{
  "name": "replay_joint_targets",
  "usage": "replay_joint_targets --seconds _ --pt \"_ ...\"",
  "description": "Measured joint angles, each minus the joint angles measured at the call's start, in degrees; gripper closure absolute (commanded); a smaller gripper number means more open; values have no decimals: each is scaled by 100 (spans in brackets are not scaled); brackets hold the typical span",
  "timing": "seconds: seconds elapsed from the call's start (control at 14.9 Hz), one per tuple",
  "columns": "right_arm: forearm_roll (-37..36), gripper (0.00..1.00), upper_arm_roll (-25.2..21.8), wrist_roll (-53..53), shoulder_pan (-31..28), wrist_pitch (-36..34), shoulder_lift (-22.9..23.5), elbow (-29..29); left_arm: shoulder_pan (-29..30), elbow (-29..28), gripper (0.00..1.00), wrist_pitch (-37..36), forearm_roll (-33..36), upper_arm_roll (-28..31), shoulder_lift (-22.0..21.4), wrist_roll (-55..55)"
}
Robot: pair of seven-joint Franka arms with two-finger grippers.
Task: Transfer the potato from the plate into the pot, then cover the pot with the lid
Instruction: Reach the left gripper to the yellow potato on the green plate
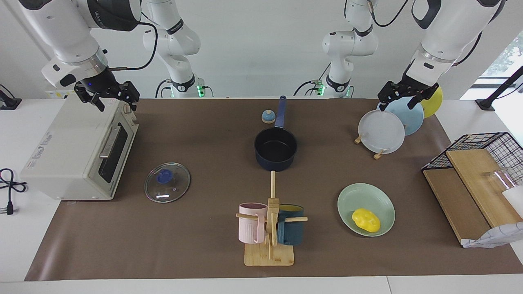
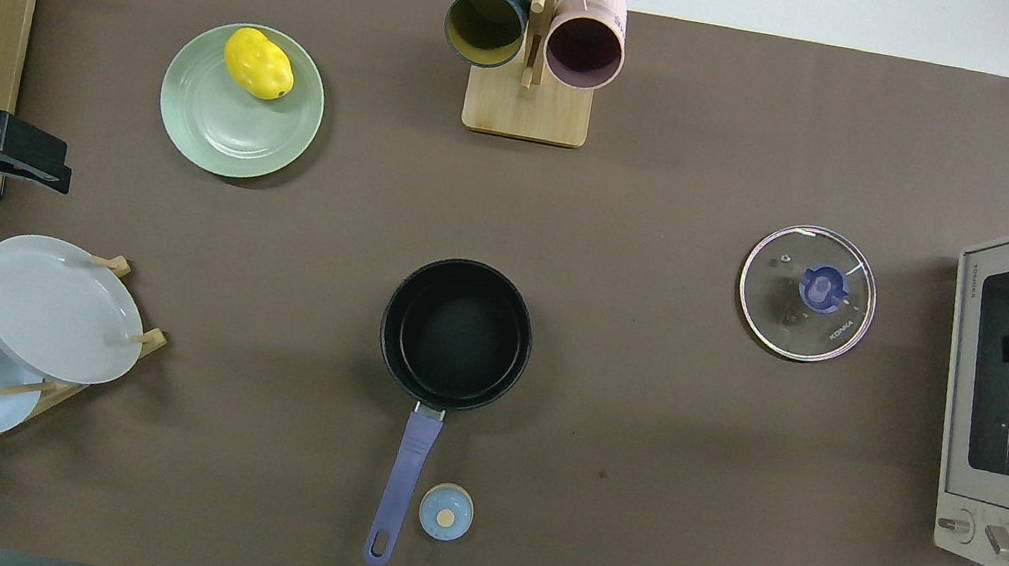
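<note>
- The potato [image 1: 366, 220] is small, glossy and lumpy, so it likely weighs little but may slip; a grip across its narrow middle looks safest. It lies at the lower right of the facing view, near the edge of the plate [image 1: 359, 196] on the side away from the robots.
- The plate holds nothing else and sits flat on the brown mat, toward the left arm's end of the table.
- The pot [image 1: 276, 149] stands at the centre of the frame, upright and empty, its long handle pointing toward the robots. Its mouth is much wider than the potato, so the drop should be forgiving.
- The lid [image 1: 167, 182] lies flat at the centre left of the facing view, beside the toaster oven [image 1: 77, 153]. Being glass, it is stiff and breakable; its blue knob is the obvious hold.
- The left gripper [image 1: 405, 98] hangs with fingers apart and empty by the plate rack [image 1: 382, 130] at the upper right.
- The right gripper [image 1: 107, 100] waits with fingers apart and empty over the toaster oven at the upper left.
</note>
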Motion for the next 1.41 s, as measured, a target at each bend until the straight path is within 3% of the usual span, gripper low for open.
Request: replay_joint_targets --seconds 0.81,1.01,1.41 --pt "0 0 0 0 0 0 0 0 0 -47 0 412 -116 -2 170 -59" --pt "0 0 0 0 0 0 0 0 0 91 0 738 -288 3 659 -484" --pt "0 0 0 0 0 0 0 0 -45 760 0 1955 -308 -47 2150 -2096"
